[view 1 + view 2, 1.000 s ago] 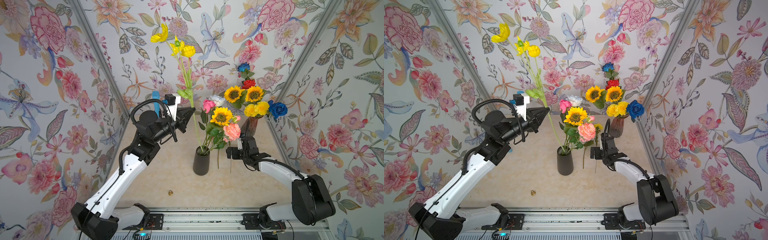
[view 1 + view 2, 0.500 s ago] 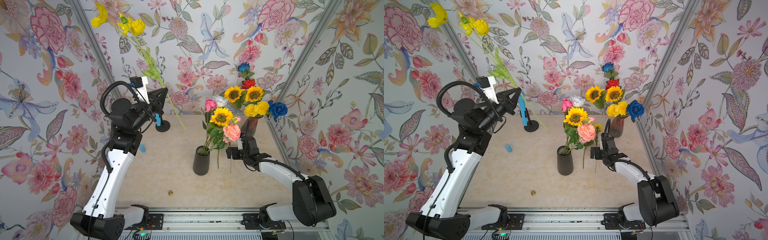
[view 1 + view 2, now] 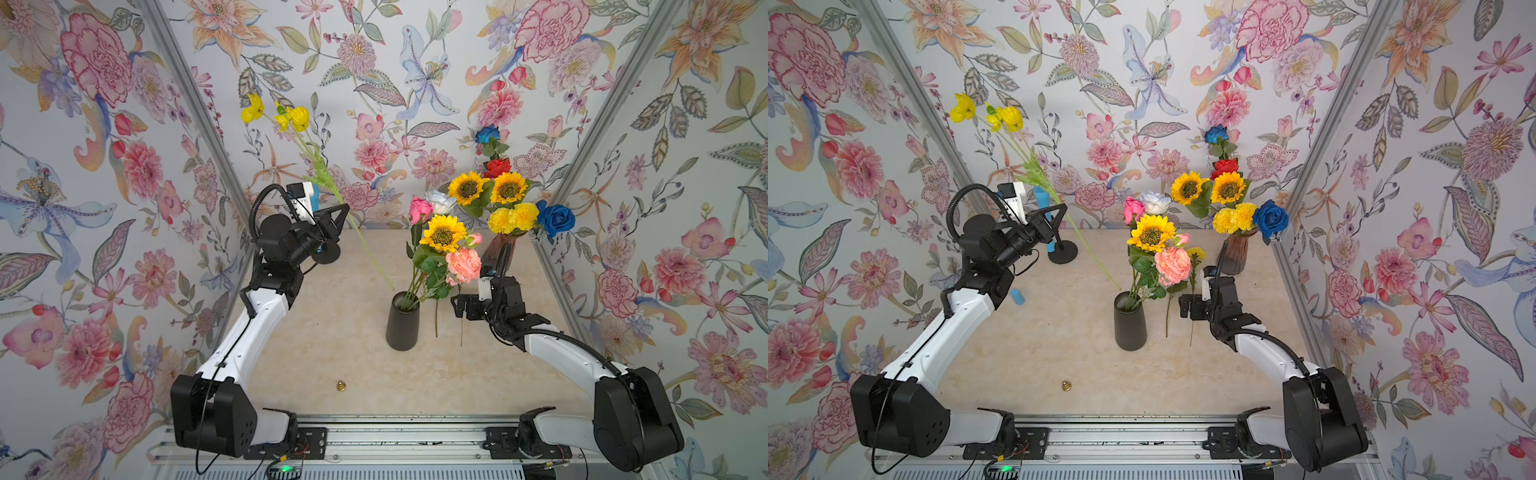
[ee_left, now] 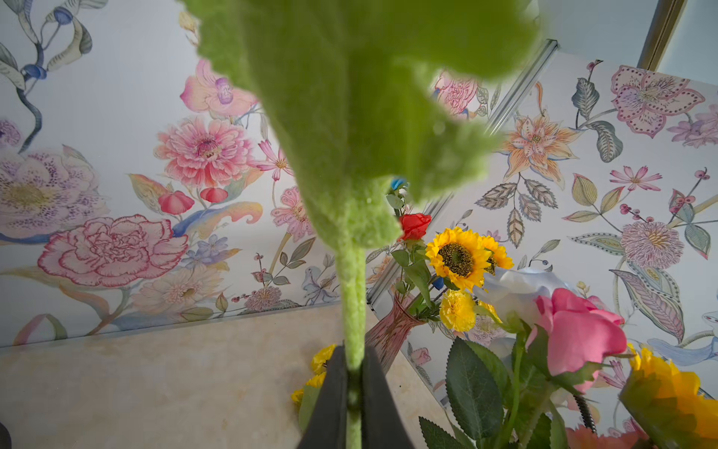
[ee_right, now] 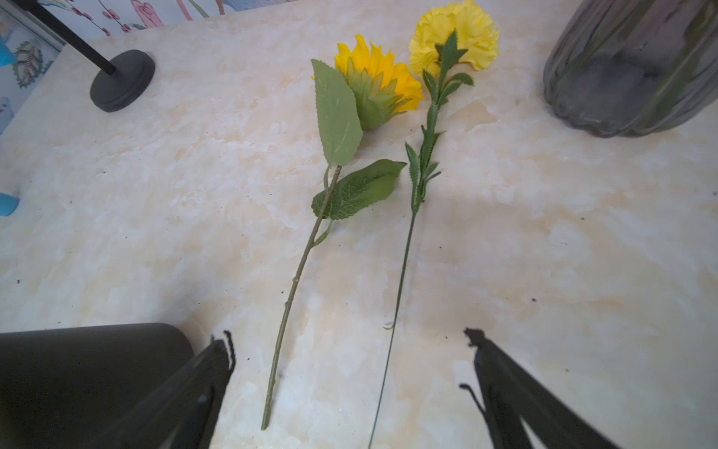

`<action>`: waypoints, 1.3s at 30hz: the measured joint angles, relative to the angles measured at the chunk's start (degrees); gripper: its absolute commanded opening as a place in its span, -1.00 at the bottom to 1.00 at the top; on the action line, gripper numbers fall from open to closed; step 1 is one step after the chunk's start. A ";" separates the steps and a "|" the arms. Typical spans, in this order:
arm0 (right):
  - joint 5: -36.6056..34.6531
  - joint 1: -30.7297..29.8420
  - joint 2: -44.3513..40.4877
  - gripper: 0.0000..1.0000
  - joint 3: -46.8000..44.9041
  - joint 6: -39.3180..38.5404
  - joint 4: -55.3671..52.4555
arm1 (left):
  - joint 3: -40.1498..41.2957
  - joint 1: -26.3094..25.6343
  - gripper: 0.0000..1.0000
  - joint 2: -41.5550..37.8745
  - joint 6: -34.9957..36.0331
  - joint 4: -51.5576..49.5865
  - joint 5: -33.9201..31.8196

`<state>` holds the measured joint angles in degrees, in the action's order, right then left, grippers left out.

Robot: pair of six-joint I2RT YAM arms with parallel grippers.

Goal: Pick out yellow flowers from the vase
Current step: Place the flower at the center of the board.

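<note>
Stem [image 3: 365, 249] of the yellow spray [image 3: 276, 116] is pinched by the left jaws, which press together on it partway along; the left wrist view shows the green stalk squeezed in the slit between them. The spray's long axis runs on a slant in both top views. The blooms point up toward the back-left corner of the walls and the cut end points down and to the right. That end stops right by the rim of the black vase [image 3: 402, 322]; whether it touches I cannot tell

The right jaws are spread wide and hold nothing, low over the table [image 3: 332, 353] just right of the black vase. Ahead of them a loose sunflower [image 5: 373, 85] and a loose pompom [image 5: 454, 35] lie flat on the table side by side. Their stems point toward the jaws and their heads toward the back. A standing sunflower [image 3: 442, 232] is in the black vase among the roses

Half a second ago the spray was held higher and farther left, with its cut end well away from the vase. It has since come down and back toward the middle. A second ago the stem stood almost upright with its foot at the vase mouth. The right arm has moved only slightly
</note>
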<state>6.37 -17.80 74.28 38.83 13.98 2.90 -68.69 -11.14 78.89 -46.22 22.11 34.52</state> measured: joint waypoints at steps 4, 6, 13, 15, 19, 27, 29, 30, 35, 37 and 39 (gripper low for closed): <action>2.75 0.00 -0.22 0.99 -0.70 -0.02 2.51 | 0.42 -2.95 -1.00 1.49 -0.35 2.97 -0.24; 3.78 0.00 -0.70 0.99 -1.16 -0.02 3.48 | 0.44 -4.70 -1.00 2.97 -0.35 5.03 -0.37; 6.27 -0.11 -3.21 0.99 -2.80 -0.02 6.43 | 0.68 -8.35 -1.00 8.31 -0.31 9.27 -0.87; 7.13 -0.11 -4.20 0.99 -3.41 -0.02 7.34 | 0.68 -9.33 -1.00 10.38 -0.35 11.43 -0.87; 8.66 -0.13 -4.63 0.99 -3.78 -0.02 9.11 | 0.68 -11.02 -1.00 14.34 -1.01 14.69 -0.85; 11.50 -0.57 -4.66 0.99 -4.17 0.00 11.96 | -0.52 -13.97 -1.00 18.75 -1.64 17.77 -0.87; 12.00 -0.90 -4.66 0.99 -4.17 0.00 12.46 | -0.90 -14.43 -1.00 19.52 -2.19 19.10 -0.87; 12.35 -0.96 -4.66 0.99 -4.17 0.02 12.76 | -1.07 -14.67 -1.00 20.00 -2.56 19.80 -0.85; 14.47 -1.51 -4.13 0.99 -4.17 0.87 14.69 | -2.08 -15.32 -1.00 23.02 -4.61 22.47 -0.81; 14.93 -1.75 -3.67 0.97 -4.20 1.07 15.37 | -2.36 -15.65 -1.00 24.17 -5.31 23.12 -0.81; 15.37 -2.01 -3.10 0.95 -4.20 1.38 15.96 | -2.64 -16.15 -1.00 25.18 -5.88 23.32 -0.79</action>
<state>21.74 -19.81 71.18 34.63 15.35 18.85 -71.33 -27.29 104.07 -52.10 45.43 33.74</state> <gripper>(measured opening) 0.984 0.087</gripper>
